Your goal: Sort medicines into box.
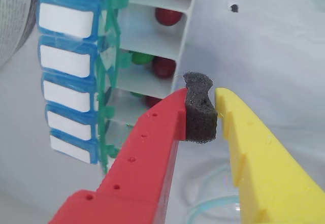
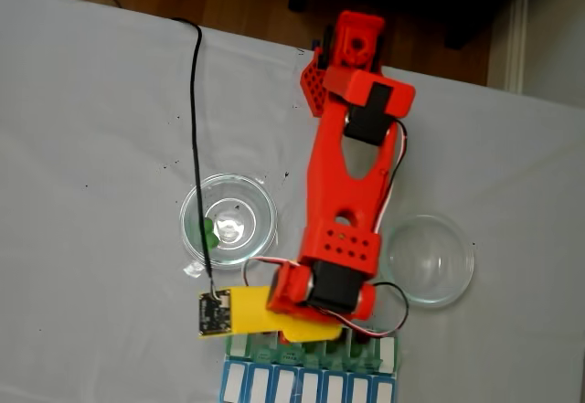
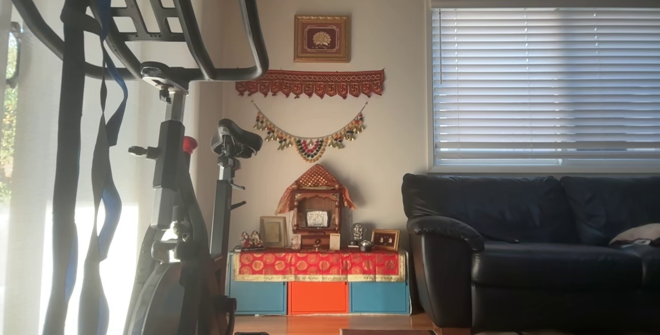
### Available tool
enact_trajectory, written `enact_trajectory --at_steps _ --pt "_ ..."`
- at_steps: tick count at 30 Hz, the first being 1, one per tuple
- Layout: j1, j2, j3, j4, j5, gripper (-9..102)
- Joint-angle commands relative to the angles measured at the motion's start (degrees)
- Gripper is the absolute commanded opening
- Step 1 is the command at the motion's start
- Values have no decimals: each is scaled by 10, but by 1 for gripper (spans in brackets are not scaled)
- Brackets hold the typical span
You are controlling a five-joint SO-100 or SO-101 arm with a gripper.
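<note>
My fingers (image 1: 216, 113) stand slightly apart, holding nothing, just off the box's (image 1: 152, 36) white row. Dark red pills (image 1: 168, 16) and a green one (image 1: 142, 58) sit in its compartments. Two green pills lie in the dish (image 2: 228, 221) at ten o'clock from the box on the counter (image 2: 91, 147).

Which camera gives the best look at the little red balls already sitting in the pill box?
The wrist view: the pill box stands close, its white compartments open, with dark red pills plainly inside. The fixed view catches the box at the bottom edge, partly under the arm. The other view faces a living room.
</note>
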Motion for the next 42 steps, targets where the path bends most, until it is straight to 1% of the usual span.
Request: enact_trajectory --at_steps 1,5,9,15,20,24,31,36,38,42 --pt "28 99 -30 25 -19 1" --pt "64 120 -10 62 11 1" --pt "106 173 53 54 41 1" --pt "173 285 201 -21 102 1" --pt "232 323 292 -79 171 1" --pt "262 351 367 -136 204 1" --pt "268 407 462 -212 235 1" --pt "268 384 468 -236 264 1" --pt "265 372 474 -253 273 4" --pt "265 350 470 -260 273 19"
